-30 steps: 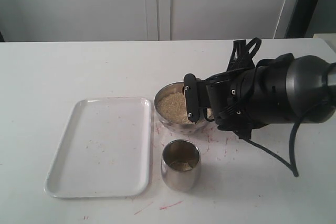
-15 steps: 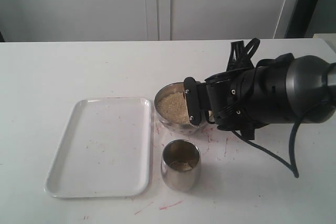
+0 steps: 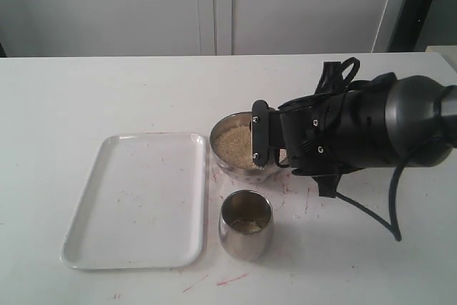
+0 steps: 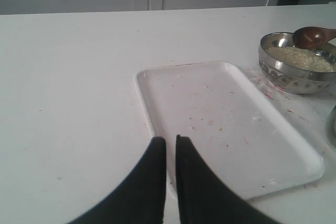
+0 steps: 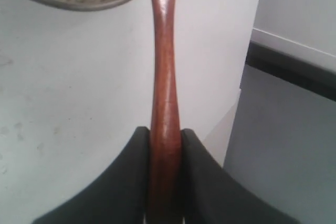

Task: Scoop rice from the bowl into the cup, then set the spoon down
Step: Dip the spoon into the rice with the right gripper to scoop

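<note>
White counter [image 3: 107, 91], scuffed with red marks; white cabinet doors [image 3: 214, 5] behind it. We note a white tray [image 3: 86, 233] left of the bowl [image 3: 223, 164] in the exterior view, and the cup [image 3: 245, 237] just beside the bowl, nearer the camera. The right tool [image 5: 165, 135] is clamped on the spoon [image 5: 165, 66] by its handle, with the spoon's head over the rice [image 3: 232, 144] at the bowl's rim. The left tool [image 4: 169, 145] hangs by the tray's edge, slightly open, holding nothing.

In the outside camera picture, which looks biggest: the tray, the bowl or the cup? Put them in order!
1. The tray, by far.
2. The bowl, wider than the cup, though partly hidden.
3. The cup, smallest, even though it seems nearer the camera.
</note>
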You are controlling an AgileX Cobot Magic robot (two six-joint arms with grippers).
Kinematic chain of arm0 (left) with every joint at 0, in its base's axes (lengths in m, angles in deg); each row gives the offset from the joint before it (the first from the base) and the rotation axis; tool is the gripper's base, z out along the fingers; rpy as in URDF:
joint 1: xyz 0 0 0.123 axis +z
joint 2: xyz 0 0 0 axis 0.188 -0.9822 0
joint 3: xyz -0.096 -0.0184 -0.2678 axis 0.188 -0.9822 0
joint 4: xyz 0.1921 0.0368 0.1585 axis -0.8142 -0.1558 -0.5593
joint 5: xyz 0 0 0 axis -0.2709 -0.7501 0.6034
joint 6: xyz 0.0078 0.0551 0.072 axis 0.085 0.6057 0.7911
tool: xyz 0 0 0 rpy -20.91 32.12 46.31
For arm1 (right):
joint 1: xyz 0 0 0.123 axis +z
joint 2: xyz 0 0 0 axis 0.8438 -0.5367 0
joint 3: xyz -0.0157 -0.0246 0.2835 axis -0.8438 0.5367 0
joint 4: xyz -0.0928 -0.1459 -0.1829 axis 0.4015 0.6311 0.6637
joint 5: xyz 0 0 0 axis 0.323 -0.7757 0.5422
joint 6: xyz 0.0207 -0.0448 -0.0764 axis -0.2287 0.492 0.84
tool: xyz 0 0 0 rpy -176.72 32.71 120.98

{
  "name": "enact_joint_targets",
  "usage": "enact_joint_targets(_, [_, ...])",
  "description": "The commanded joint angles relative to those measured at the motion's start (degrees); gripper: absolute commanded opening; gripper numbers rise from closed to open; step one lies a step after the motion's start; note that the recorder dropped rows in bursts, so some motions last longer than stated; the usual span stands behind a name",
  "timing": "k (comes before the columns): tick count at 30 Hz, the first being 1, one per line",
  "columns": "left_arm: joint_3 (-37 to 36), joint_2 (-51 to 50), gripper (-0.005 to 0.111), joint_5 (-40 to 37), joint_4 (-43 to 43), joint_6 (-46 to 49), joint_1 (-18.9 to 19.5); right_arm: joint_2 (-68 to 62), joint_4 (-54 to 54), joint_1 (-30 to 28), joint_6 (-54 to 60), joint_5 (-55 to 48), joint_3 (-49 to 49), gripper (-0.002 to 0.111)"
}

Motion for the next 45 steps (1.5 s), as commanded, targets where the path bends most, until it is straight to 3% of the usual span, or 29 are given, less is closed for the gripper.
enact_joint_targets(1, [0.4,0.0,0.014,0.2,0.5,0.0,-0.4,-2.2,-2.9,-0.2,-0.4,-1.2,-2.6,0.000])
enact_joint_targets(16, [0.4,0.0,0.014,0.2,0.5,0.0,-0.4,-4.3,-3.7,-0.2,6.0,-4.0,-4.8,0.000])
enact_joint_targets(31, [0.4,0.0,0.014,0.2,0.5,0.0,-0.4,-4.3,-12.4,-0.2,9.2,-2.3,-4.9,0.000])
enact_joint_targets(45, [0.4,0.0,0.014,0.2,0.5,0.0,-0.4,-4.3,-30.7,-0.2,17.5,-2.4,-12.8,0.000])
